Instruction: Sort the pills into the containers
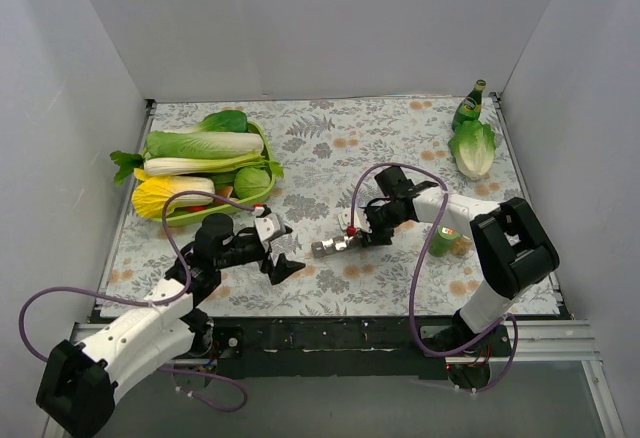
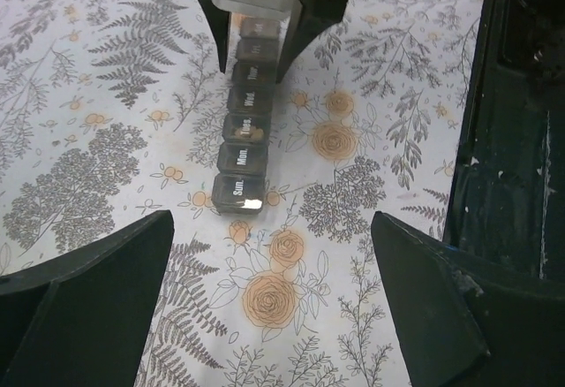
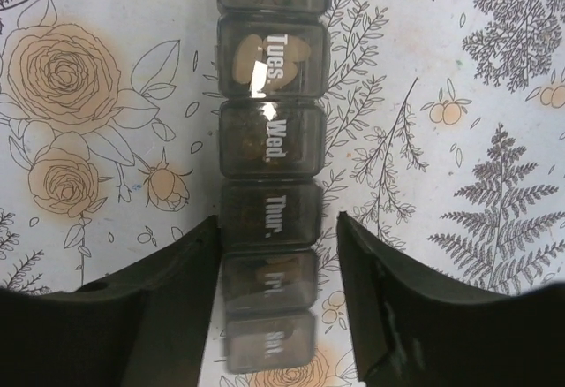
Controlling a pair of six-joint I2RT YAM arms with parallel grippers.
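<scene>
Your right gripper (image 3: 278, 221) sits low over the long grey strip of seven small square lidded compartments (image 3: 269, 140). Its black fingers (image 3: 168, 299) are spread to either side of the Thur, Fri and Sat end. In the right wrist view a sliver of cloth shows between the strip and the right-hand finger, so the jaws are parted, not clamped.

In the top view the strip lies just below the middle of the frame on the fern-and-rose printed tablecloth (image 1: 330, 148), running between your two grippers. All the lids you can see are down.

Your left gripper (image 2: 271, 217) is spread wide and holds nothing. Its fingers fill the lower corners of the left wrist view, and the Sun end lies just above the gap between them.
</scene>
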